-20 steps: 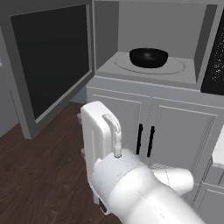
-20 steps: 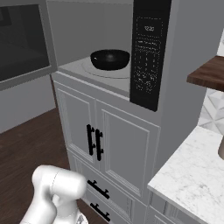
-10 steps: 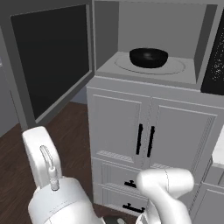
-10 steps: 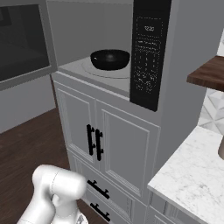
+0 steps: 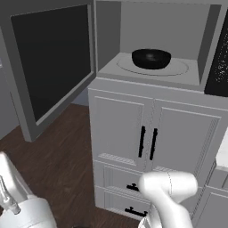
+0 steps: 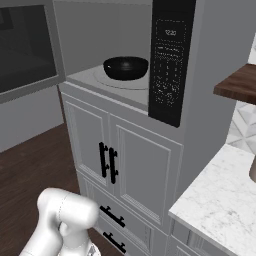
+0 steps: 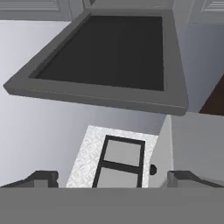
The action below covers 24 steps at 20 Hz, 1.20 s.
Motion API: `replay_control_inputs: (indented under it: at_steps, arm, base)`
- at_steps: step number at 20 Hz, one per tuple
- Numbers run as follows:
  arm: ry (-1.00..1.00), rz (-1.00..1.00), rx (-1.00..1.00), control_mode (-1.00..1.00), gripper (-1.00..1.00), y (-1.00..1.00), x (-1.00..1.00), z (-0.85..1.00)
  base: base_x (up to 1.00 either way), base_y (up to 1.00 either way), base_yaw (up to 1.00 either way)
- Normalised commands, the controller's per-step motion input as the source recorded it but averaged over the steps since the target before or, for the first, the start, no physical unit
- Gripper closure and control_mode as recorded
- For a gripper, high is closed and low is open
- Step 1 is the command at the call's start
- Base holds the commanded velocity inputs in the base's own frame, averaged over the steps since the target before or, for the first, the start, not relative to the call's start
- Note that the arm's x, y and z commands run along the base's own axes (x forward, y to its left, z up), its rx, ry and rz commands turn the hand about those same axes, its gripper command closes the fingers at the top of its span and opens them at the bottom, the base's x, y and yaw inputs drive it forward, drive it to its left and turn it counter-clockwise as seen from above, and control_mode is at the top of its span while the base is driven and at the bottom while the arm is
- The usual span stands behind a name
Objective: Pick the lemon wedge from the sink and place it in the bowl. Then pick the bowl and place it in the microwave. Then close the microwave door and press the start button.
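Grey cabinetry (image 5: 151, 133) with black handles carries the microwave (image 6: 130, 45), and on its pale turntable (image 5: 153, 67) sits the bowl (image 5: 151, 58), upright and near the middle; whether the lemon wedge lies inside it cannot be told. To the left of the cavity the microwave door (image 5: 51, 62) hangs wide open, hinged on its right edge beside the cavity mouth, its long dark window facing out into the room. In the hand view the door (image 7: 109, 54) lies above and ahead of the gripper (image 7: 111, 177), running crosswise over the fingertips (image 7: 43, 177), with its free edge nearer the camera. The two tips stand wide apart with nothing between them (the hand is at about the height of the door). Judging by the bowl already on the turntable, the step in hand is closing the door: the hand must reach the outer face near the free edge and push it toward the control panel (image 6: 170, 60) side.
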Motion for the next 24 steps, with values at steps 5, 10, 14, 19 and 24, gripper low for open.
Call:
replay_control_inputs:
  at_steps: [5,10,14,19,24]
  arm:
    - [-0.02,-0.03,0.18,-1.0,-1.0,0.6,0.47,-0.74]
    - [0.0,-0.12,0.34,-1.0,-1.0,0.64,0.58,-0.88]
    - [-0.01,-0.12,0.43,-1.0,-1.0,0.59,0.41,-0.76]
    - [-0.06,-0.17,0.41,-1.0,-1.0,0.73,0.09,-0.68]
    - [-0.03,-0.23,0.36,-1.0,-1.0,0.63,0.0,-0.55]
  base:
    - [0.0,0.0,0.0]
    - [0.0,0.0,0.0]
    - [0.0,0.0,0.0]
    - [0.0,0.0,0.0]
    - [0.0,0.0,0.0]
